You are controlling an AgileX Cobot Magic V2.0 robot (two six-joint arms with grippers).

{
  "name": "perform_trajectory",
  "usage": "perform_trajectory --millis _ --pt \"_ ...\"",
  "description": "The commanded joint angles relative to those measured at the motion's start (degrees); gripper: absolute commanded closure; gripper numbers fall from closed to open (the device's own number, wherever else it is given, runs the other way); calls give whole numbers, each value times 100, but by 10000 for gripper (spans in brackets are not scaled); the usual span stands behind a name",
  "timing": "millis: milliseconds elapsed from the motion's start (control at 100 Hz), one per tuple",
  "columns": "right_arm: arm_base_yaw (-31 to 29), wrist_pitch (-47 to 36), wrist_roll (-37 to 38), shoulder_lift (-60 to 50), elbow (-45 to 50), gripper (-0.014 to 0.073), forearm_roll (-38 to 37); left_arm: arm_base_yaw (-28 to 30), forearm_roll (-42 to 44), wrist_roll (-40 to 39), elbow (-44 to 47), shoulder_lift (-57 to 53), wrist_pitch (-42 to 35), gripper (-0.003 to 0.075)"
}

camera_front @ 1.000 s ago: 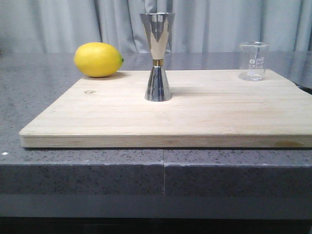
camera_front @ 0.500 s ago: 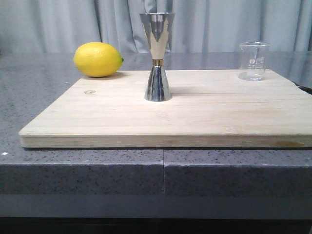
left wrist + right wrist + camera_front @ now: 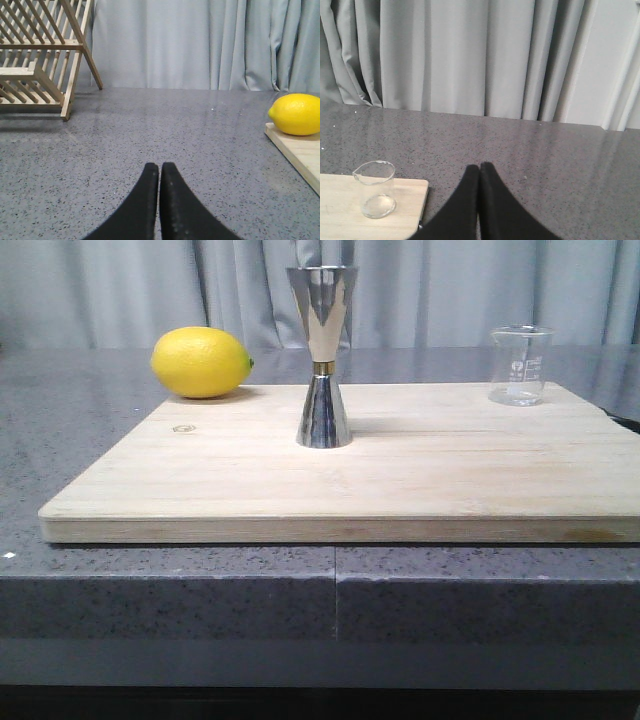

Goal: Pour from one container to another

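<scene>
— Jigger point(image 3: 323, 358) stands upright mid-board; beaker point(image 3: 520, 365) sits at the board's far right corner, seemingly empty.
— And the arms?
— Left pincer point(image 3: 159, 170) and right pincer point(image 3: 480, 170) are both closed, holding nothing. Whichever lifts a vessel should grip low and keep it level.

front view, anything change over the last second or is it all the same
Nothing visibly changed. In the front view the yellow lemon, the steel hourglass-shaped jigger and the small clear glass beaker sit in the same spots on the pale wooden board, and nothing has been gripped or released.
</scene>
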Motion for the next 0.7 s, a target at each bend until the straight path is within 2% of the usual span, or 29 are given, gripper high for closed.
perform_trajectory --millis 0,370,420,590,690 --pt "-37 -420 -26 -6 -152 662 20 -45 -67 8 119 -132 -408 741" --pt "182 -499 0 108 75 662 -67 -45 -67 8 119 -132 -408 741" --pt "190 -557 290 76 247 662 -335 -45 -67 8 119 -132 -408 741" --pt "190 -1401 2473 -245 1030 662 -2188 -45 -67 8 119 -132 -408 741" --pt "190 -1720 2686 -552 1527 662 -2425 -45 -67 8 119 -132 -408 741"
